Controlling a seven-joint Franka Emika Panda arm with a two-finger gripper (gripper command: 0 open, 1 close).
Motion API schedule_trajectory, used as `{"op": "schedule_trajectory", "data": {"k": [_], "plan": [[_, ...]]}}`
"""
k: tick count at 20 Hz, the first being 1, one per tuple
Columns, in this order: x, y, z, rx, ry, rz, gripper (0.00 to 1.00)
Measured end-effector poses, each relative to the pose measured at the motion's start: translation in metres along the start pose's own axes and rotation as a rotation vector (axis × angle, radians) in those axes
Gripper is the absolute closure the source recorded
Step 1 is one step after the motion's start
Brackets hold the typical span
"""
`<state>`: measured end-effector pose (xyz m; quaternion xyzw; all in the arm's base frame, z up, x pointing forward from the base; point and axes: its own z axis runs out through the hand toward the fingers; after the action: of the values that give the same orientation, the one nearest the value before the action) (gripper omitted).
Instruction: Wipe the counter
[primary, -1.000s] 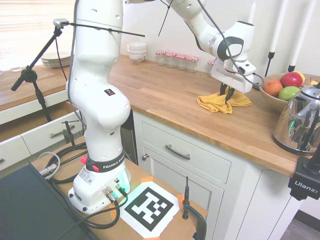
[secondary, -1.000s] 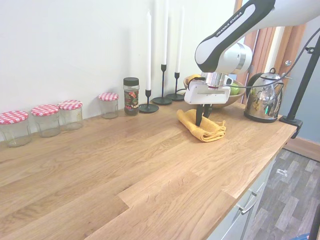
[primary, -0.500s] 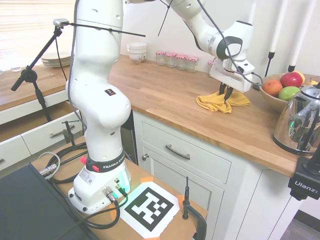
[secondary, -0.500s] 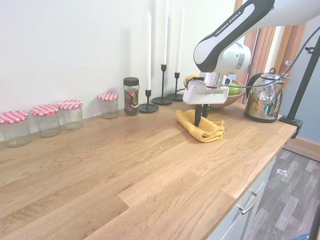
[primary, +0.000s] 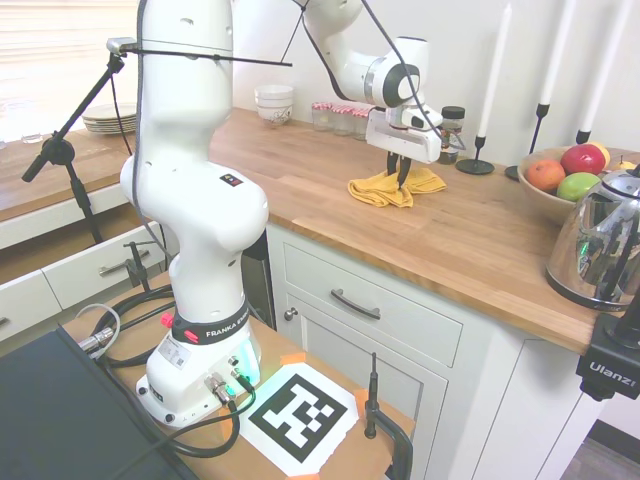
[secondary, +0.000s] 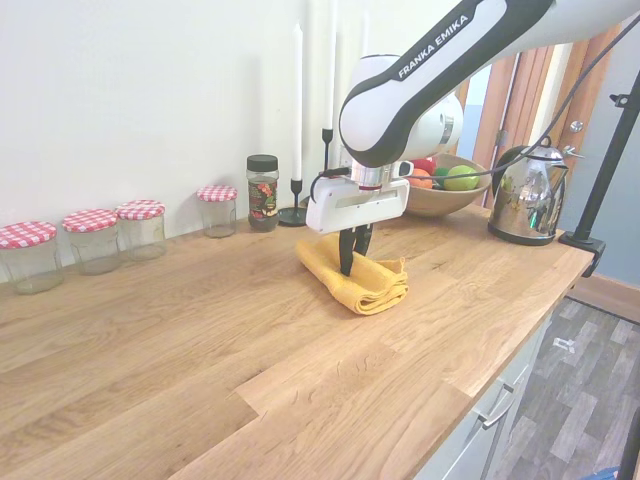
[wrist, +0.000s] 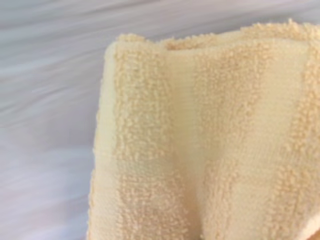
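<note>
In the first exterior view the white arm arches over the counter (primary: 470, 240) from the left, its wrist bent straight down, and the gripper (primary: 398, 179) presses into a folded yellow cloth (primary: 390, 189) with the jaws pinched shut on it. Against the frame a second ago, gripper and cloth have slid left along the wood, away from the fruit bowl (primary: 560, 185) and kettle (primary: 600, 245), uncovering the spice jar (primary: 451, 133) at the wall.

The second exterior view shows the gripper (secondary: 347, 262) vertical, fingers together in the cloth (secondary: 356, 282), which now lies near the counter's (secondary: 200, 330) middle, closer to the checked-lid jars (secondary: 140, 227).

The wrist view is filled by terry cloth (wrist: 210, 145) over blurred countertop (wrist: 50, 100)
</note>
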<state>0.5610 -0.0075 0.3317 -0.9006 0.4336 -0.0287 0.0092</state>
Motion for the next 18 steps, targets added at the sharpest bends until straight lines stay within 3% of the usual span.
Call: {"op": "schedule_trajectory", "data": {"k": [8,18], "plan": [[-0.106,-0.044,-0.003,-0.036,0.067,-0.131,1.0],[-0.197,-0.077,-0.004,-0.052,0.126,-0.255,1.0]]}}
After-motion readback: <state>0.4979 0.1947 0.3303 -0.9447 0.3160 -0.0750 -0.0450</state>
